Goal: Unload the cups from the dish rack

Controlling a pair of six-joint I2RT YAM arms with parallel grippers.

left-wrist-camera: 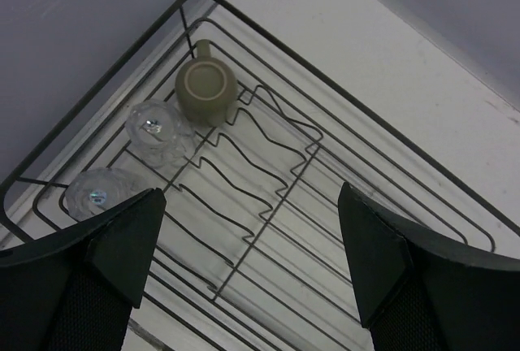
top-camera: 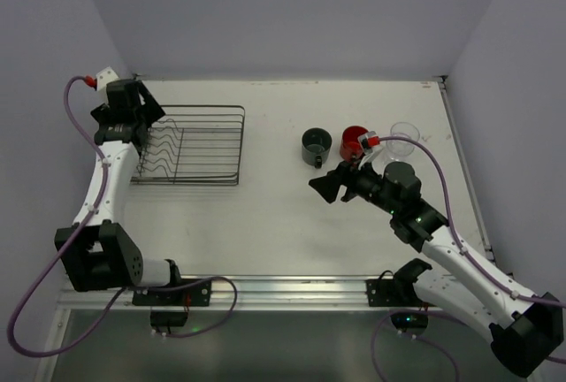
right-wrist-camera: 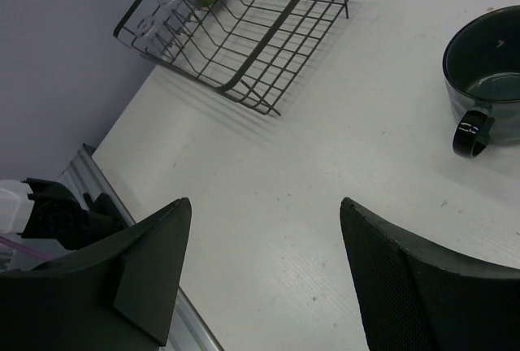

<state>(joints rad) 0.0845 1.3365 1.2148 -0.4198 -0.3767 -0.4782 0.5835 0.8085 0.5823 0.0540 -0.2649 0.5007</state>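
Note:
The dark wire dish rack sits at the back left. My left gripper hovers open and empty over its left end. In the left wrist view the rack holds an upside-down olive-grey cup and two upside-down clear glasses. On the table to the right stand the dark grey-green mug, the red mug and a clear glass. My right gripper is open and empty just in front of the dark mug.
The right wrist view shows bare table under the jaws, the rack far off and the metal rail at the table's near edge. Walls close the table on the left, back and right.

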